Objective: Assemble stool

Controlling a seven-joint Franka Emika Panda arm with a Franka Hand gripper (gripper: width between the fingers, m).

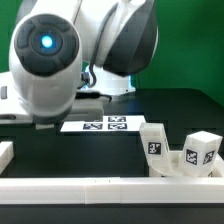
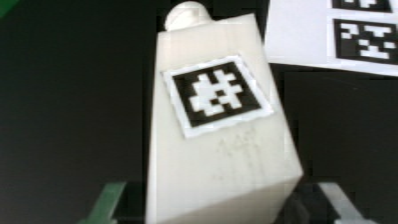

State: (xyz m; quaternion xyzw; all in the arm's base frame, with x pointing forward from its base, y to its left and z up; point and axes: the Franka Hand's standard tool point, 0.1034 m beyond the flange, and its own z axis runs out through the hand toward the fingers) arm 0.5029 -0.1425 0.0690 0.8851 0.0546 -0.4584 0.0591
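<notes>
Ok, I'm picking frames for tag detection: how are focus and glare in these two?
Exterior view: the arm looms close and soft-focused, its blue light glowing; the marker board and two loose legs read fairly clearly. Wrist view: the leg in the tool is mildly blurred, its tag legible; no strong glare.

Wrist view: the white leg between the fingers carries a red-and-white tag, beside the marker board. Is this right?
Not quite: the wrist view shows the tag on the leg is black-and-white, not red-and-white. The leg does sit between the fingers, beside the marker board.
</notes>
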